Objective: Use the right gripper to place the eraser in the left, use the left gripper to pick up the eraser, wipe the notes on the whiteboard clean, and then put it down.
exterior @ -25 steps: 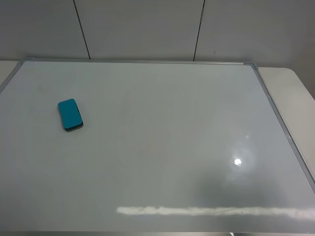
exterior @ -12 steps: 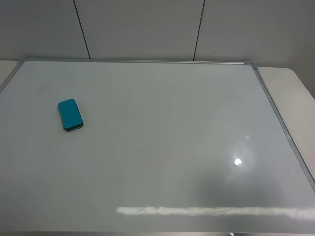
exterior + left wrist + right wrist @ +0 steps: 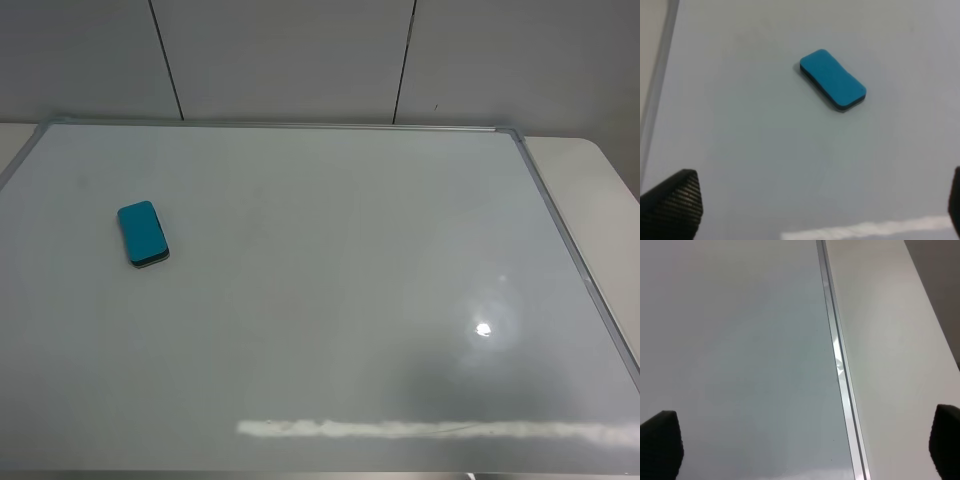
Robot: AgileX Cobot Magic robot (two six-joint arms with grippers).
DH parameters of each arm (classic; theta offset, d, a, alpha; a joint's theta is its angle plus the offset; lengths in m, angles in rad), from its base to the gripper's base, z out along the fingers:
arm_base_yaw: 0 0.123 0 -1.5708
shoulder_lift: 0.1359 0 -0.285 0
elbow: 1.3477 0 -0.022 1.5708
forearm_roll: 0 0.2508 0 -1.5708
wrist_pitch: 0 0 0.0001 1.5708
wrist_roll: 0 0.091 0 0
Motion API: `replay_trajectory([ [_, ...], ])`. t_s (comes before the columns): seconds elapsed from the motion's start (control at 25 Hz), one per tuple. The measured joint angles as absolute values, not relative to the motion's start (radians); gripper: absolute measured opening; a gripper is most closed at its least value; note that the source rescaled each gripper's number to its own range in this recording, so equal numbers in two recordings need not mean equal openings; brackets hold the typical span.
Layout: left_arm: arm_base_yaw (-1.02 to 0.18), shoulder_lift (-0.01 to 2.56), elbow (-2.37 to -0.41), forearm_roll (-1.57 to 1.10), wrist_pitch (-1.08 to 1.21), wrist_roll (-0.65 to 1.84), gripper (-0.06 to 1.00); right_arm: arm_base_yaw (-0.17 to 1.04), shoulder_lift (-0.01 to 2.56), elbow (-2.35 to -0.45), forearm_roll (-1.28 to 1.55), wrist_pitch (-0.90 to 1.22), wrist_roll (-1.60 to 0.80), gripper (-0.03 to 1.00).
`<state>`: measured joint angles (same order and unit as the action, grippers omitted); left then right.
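The teal-blue eraser (image 3: 143, 233) lies flat on the left part of the whiteboard (image 3: 340, 290). No red notes show on the board in any view. Neither arm shows in the high view. In the left wrist view my left gripper (image 3: 812, 210) is open and empty, its fingertips (image 3: 671, 204) wide apart, and the eraser (image 3: 833, 79) lies apart from it on the board (image 3: 740, 140). In the right wrist view my right gripper (image 3: 802, 445) is open and empty, its fingertips (image 3: 660, 440) wide apart above the board's right side (image 3: 740, 340).
The board's silver frame (image 3: 837, 355) runs along its right edge, with the pale table top (image 3: 890, 340) beside it. A grey panelled wall (image 3: 300, 60) stands behind the board. Light glare (image 3: 484, 328) marks the board's front right.
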<state>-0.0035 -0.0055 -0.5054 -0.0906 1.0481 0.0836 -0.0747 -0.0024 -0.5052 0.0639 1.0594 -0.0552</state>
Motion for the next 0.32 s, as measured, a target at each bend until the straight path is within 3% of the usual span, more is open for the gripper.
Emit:
replay_trajectory([
  [0.32,-0.003,-0.006,-0.505,-0.077,1.048,0.069,1.00,-0.075,-0.002,-0.505,0.064,1.059,-0.055,0.99],
])
